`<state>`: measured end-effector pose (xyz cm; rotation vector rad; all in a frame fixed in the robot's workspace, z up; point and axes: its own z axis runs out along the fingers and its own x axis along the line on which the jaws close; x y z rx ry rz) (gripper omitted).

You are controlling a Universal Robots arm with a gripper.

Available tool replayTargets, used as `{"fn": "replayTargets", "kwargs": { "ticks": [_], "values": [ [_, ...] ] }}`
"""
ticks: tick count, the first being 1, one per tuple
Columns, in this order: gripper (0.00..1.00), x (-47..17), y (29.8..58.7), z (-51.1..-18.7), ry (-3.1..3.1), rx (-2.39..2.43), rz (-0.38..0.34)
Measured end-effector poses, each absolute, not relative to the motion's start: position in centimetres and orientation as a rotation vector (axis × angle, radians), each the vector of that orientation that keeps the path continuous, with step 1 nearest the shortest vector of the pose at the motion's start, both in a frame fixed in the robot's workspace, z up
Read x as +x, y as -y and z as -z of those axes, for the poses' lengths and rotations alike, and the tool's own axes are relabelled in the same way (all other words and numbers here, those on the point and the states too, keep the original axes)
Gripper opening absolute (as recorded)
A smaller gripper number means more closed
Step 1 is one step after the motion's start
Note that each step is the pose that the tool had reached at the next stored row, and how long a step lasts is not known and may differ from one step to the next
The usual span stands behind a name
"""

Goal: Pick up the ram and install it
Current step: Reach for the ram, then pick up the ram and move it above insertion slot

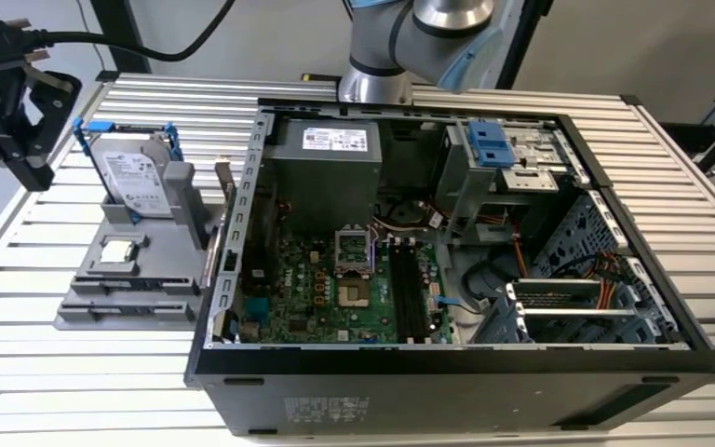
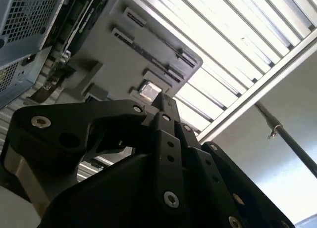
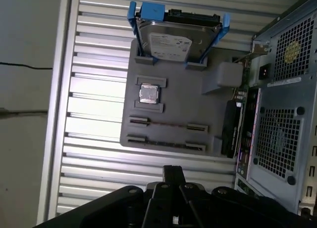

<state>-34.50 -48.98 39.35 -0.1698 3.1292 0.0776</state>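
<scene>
The ram (image 3: 166, 143) is a thin dark stick standing on edge in a slot of the grey holder (image 3: 198, 114). A second thin stick (image 3: 167, 125) sits in the slot beside it. My gripper (image 3: 173, 171) hangs over the slatted table, a short way off the holder's ram side and touching nothing. Its fingers meet in one black tip with nothing between them, and the second wrist view shows that gripper (image 2: 165, 103) the same way. In the exterior view the gripper (image 1: 33, 172) is high at the far left, left of the holder (image 1: 146, 279).
On the holder stand a silver hard drive (image 3: 171, 40) in blue rails and a small square processor chip (image 3: 149, 94). The open computer case (image 1: 457, 363) lies to the exterior view's right of it, with black memory slots (image 1: 405, 289) on the motherboard. The table edge (image 3: 59, 114) runs nearby.
</scene>
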Motion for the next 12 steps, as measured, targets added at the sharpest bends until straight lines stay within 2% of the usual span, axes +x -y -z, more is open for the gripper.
{"fn": "replayTargets", "kwargs": {
  "ticks": [12],
  "values": [
    [0.0, -34.55, 48.98, -39.35, -3.11, -0.412, -0.078]
  ]
}}
